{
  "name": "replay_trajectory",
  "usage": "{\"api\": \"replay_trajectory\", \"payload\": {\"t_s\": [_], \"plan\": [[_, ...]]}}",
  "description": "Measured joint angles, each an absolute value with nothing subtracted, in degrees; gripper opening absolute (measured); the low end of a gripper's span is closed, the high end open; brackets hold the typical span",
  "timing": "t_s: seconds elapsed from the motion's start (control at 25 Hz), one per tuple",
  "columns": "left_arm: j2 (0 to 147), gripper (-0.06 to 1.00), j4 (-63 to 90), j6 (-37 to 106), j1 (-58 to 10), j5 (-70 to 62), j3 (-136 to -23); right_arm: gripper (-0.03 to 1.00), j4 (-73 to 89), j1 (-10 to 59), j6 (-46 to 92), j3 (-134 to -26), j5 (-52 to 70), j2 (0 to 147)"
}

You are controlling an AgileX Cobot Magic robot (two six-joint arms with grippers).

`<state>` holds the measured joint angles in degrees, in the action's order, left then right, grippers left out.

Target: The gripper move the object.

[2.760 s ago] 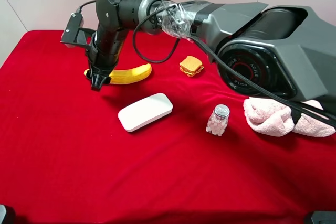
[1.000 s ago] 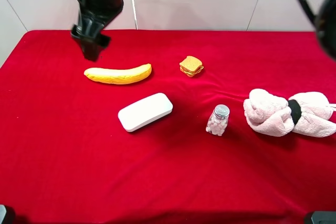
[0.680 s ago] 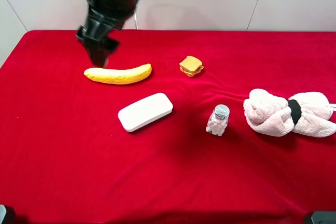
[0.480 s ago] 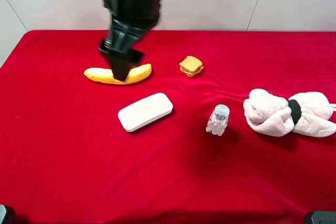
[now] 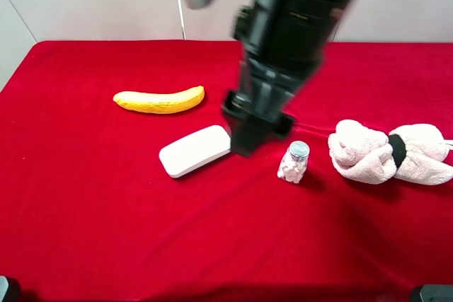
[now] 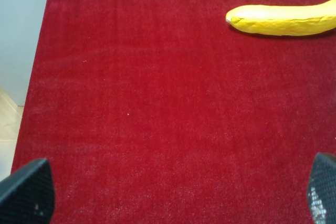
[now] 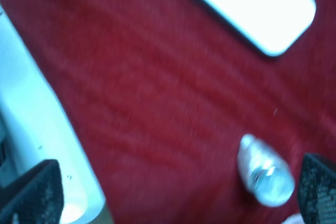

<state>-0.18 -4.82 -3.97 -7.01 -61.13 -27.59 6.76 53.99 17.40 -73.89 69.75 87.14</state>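
Observation:
The yellow banana [image 5: 159, 100] lies free on the red cloth at the back left; one end of it shows in the left wrist view [image 6: 283, 20]. My right gripper [image 5: 246, 141] hangs above the cloth between the white case [image 5: 195, 151] and the pill bottle [image 5: 292, 162], well right of the banana. Its fingers [image 7: 32, 192] stand wide apart and empty in the blurred right wrist view. My left gripper [image 6: 176, 191] is open and empty over bare cloth, some way short of the banana. The left arm does not show in the high view.
A pink towel [image 5: 389, 152] lies at the right. The case [image 7: 247, 9] and bottle [image 7: 265, 178] show below the right wrist. The cloth's left edge [image 6: 31, 77] borders a pale floor. The orange sandwich toy is hidden behind the right arm.
My right arm rose off the banana's left end and swung right and forward to above the case and bottle. The banana stays where it lay.

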Motion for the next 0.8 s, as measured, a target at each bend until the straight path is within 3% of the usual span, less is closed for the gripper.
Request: {"api": "replay_trajectory", "payload": {"t_s": [0.8], "plan": [[-0.2,0.95,-4.8,-4.0,-7.0,-61.1,-27.6,0.67,6.6,54.0,12.3,-39.5,63.3,51.7]]}}
